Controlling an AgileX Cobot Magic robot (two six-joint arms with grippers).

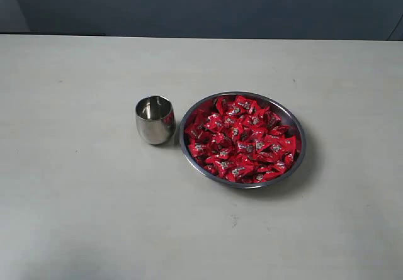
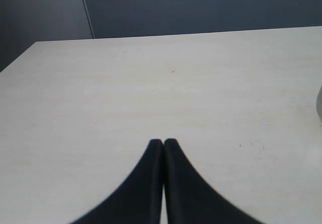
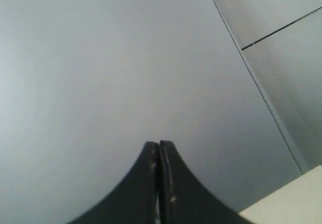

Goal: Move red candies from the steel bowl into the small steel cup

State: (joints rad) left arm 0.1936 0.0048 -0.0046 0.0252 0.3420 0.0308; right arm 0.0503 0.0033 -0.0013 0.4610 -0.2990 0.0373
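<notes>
The steel bowl (image 1: 298,128) sits right of the table's middle, heaped with red candies (image 1: 242,140) in shiny wrappers. Just left of it, almost touching, stands the small steel cup (image 1: 155,119), upright, and no candy shows inside it. Neither arm appears in the exterior view. In the left wrist view my left gripper (image 2: 163,141) is shut, its black fingers pressed together over bare table, with a sliver of something pale at the frame's right edge. My right gripper (image 3: 159,144) is also shut with nothing in it, pointing at a grey wall.
The pale table (image 1: 75,198) spreads wide around the cup and bowl. A dark wall (image 1: 201,3) runs behind its far edge. A corner of the table (image 3: 297,204) shows in the right wrist view.
</notes>
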